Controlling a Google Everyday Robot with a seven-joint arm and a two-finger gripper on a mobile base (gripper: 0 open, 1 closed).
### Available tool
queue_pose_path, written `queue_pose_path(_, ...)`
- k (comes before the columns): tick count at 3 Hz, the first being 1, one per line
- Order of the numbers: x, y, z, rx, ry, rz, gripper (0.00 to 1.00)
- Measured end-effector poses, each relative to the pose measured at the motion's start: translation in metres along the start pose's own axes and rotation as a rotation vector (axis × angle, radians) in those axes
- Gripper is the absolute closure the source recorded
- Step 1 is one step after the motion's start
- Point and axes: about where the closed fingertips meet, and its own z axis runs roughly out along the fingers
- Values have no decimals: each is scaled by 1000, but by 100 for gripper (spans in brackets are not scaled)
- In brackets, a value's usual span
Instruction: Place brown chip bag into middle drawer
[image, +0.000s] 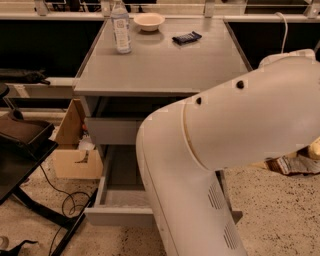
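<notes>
Robot arm (240, 145) fills centre frame, its gripper hidden, grip impossible to tell; middle drawer (118, 218) open lower left, brown chip bag (293, 164) far right.

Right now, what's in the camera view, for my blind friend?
A big white robot arm fills the foreground, hiding its tool, in front of a grey cabinet whose middle drawer is pulled open. The brown chip bag peeks out at the right edge.

office kitchenette: grey counter (160, 65), bowl (149, 21), water bottle (121, 30).
</notes>
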Motion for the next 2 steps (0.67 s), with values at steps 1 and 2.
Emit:
queue_pose_path(1, 0, 0, 0, -1, 0, -1, 100)
queue_pose_path(2, -5, 15, 12, -22, -37, -46, 100)
